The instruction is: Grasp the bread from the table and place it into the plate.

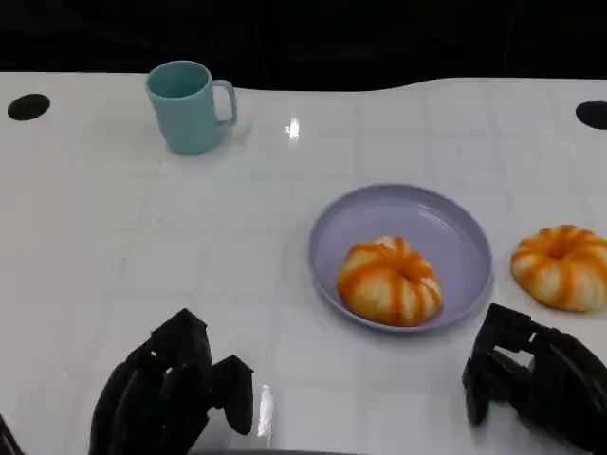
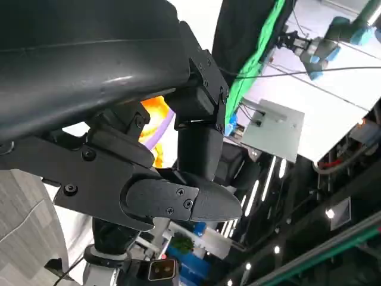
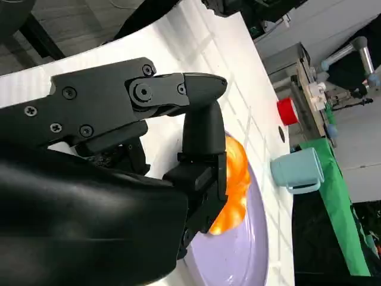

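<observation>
One bread (image 1: 390, 282) lay in the plate (image 1: 453, 232) just beyond the right hand (image 1: 533, 375), which grasped nothing; another bread (image 1: 562, 266) sat nearby. The left hand (image 1: 173, 389) was closed.

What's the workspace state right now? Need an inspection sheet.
Surface: white table, glossy, with a dark round hole at each far corner.
Job's things: one bread lies in the purple plate; a second bread lies on the table beside the plate, on the robot's right.
Clutter: teal mug upright at the far left, apart from the plate.
Robot hands: left robot hand and right robot hand both at the near edge, holding nothing; right one sits just short of the second bread.
Cables: nothing seen on the table.
Surroundings: green cloth and lab equipment beyond the table, seen in the wrist views.
</observation>
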Motion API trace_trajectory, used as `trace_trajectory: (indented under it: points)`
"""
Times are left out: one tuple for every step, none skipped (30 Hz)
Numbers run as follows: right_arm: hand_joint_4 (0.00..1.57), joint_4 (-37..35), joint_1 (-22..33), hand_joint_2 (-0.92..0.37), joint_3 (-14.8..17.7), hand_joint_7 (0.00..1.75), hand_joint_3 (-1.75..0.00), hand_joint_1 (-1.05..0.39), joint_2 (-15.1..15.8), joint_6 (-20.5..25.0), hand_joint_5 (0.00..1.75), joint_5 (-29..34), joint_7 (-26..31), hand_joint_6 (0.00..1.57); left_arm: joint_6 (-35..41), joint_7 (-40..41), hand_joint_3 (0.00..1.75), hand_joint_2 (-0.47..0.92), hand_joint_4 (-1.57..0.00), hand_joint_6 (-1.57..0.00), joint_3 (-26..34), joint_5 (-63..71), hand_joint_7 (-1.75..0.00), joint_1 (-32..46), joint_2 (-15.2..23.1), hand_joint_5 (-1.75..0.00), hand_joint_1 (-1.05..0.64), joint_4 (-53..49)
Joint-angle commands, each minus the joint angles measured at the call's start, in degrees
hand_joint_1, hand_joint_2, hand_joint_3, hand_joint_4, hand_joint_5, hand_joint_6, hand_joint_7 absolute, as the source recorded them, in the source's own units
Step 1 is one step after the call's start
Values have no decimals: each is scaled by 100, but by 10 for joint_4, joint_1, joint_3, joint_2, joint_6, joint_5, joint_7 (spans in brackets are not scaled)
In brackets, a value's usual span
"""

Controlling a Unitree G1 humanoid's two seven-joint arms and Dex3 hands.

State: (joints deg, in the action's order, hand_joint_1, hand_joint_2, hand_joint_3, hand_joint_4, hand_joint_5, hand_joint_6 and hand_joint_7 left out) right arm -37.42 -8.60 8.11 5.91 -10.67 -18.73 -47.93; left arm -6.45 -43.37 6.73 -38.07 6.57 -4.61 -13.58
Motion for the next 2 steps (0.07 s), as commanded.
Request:
trace_trajectory:
  points:
    - [72, -20, -8, -92, 8, 160, -23, -59, 13, -8, 175, -6, -10, 61, 0, -8, 22, 92, -92, -71, 7, 6, -167, -4, 2, -175, -79, -7]
    - [72, -26, -10, -92, 9, 160, -23, -59, 13, -14, 175, -6, -14, 61, 1, -10, 22, 92, -92, -71, 8, 5, -167, -4, 2, -175, -79, -7]
